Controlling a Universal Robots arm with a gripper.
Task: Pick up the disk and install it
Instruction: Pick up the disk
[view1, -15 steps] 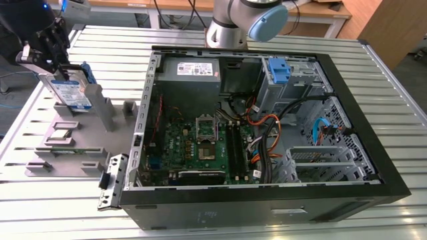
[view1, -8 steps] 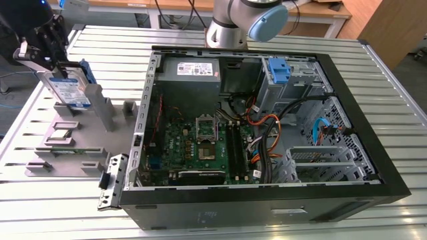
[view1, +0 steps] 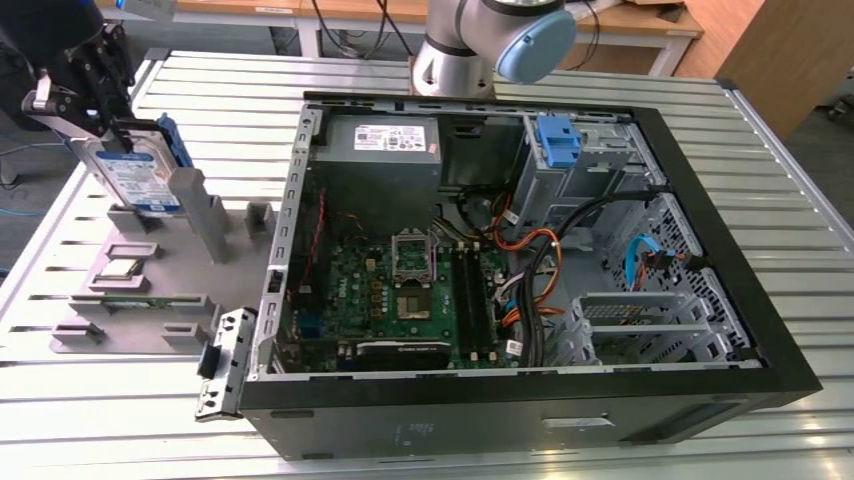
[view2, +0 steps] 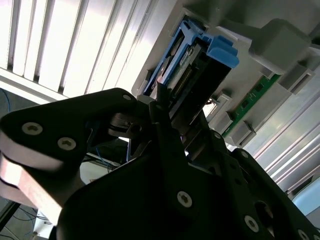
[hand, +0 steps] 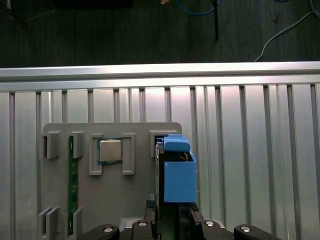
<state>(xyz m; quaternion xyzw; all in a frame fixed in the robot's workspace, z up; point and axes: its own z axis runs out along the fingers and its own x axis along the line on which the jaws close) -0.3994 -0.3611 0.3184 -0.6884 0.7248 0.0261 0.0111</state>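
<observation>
fingers (view1: 118, 128) clamp the disk (view1: 139, 180) by its top edge, upright in the grey holder (view1: 187, 265), open table (view1: 227, 80) around.

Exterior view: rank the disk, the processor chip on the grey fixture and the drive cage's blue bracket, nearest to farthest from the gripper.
1. Silver disk in blue carrier, at the gripper.
2. Square silver processor chip, on the grey fixture.
3. Blue plastic bracket, in the drive cage, exterior view's right.
</observation>
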